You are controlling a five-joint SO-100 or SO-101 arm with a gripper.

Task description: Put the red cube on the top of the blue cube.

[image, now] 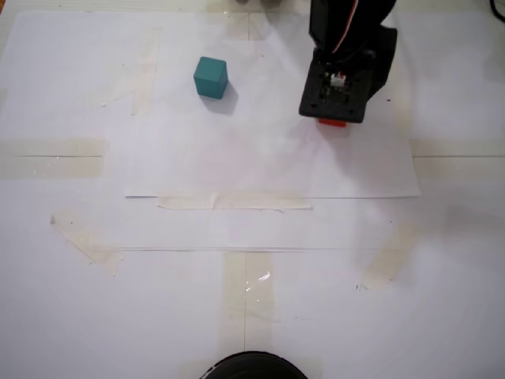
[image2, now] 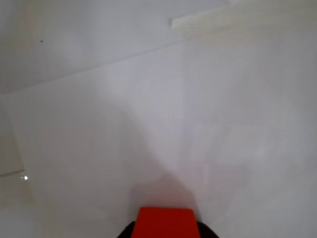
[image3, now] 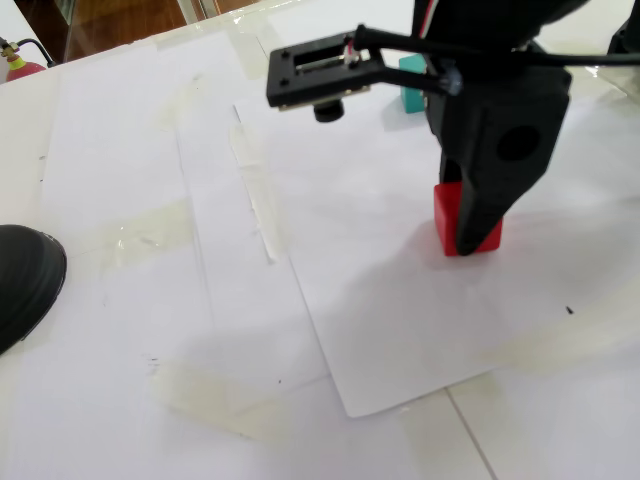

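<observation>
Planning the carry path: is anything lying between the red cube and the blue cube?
No, just bare white paper between the red cube and the blue cube, clearest in a fixed view.

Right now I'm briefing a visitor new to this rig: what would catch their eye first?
The black gripper, its jaws down around the red cube on the white paper. Next, the blue cube, alone and apart, left of the arm in a fixed view.
</observation>
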